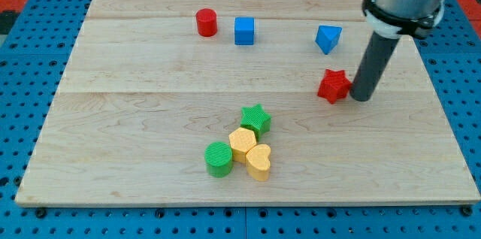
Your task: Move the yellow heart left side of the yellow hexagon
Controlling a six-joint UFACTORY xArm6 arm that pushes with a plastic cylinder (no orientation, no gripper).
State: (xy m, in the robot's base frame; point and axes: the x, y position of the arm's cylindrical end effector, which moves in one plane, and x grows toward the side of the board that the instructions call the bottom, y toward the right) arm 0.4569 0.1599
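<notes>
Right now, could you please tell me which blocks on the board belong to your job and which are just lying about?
Job: yellow heart block, yellow hexagon block, my tip.

Lying about: green star, green cylinder, red star, red cylinder, blue cube, blue wedge-like block.

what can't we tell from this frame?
- Camera view: the arm above my tip is cut off by the view's top edge.
- Whether my tip touches the red star: too close to tell.
- Part of the yellow hexagon hidden behind the yellow heart.
- Block heights: one view only.
</notes>
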